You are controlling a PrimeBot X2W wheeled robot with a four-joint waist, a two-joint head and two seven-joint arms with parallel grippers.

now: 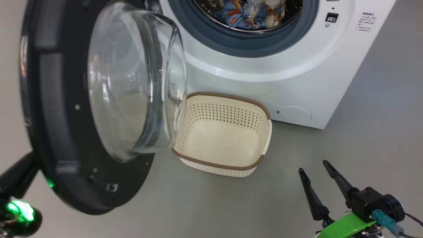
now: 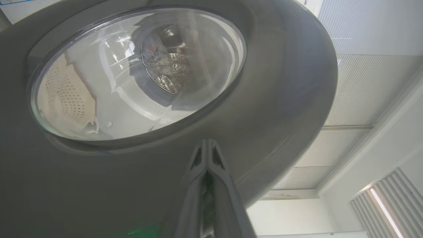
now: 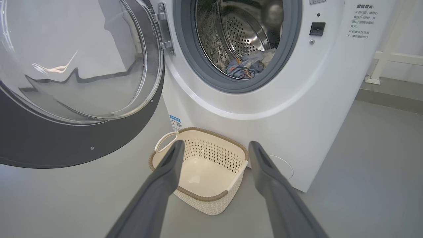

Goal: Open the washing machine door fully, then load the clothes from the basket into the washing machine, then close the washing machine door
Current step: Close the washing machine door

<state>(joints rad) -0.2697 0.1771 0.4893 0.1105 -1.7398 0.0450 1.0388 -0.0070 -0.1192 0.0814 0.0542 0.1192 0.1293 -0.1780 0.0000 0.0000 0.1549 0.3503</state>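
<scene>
- The smooth, plain grey floor [image 1: 380,138] carries everything here and has a slight sheen.
- A big white boxy front-loading washing machine [image 1: 264,89] stands on it, base flat on the floor.
- A small cream-white perforated plastic basket [image 1: 228,114] with a brown woven-look rim sits upright on the floor just in front of the machine's lower front; whether they touch cannot be told.
- Beyond the machine, a white frame [image 3: 385,56] stands on a darker grey ledge [image 3: 390,99] at the floor's edge.
</scene>
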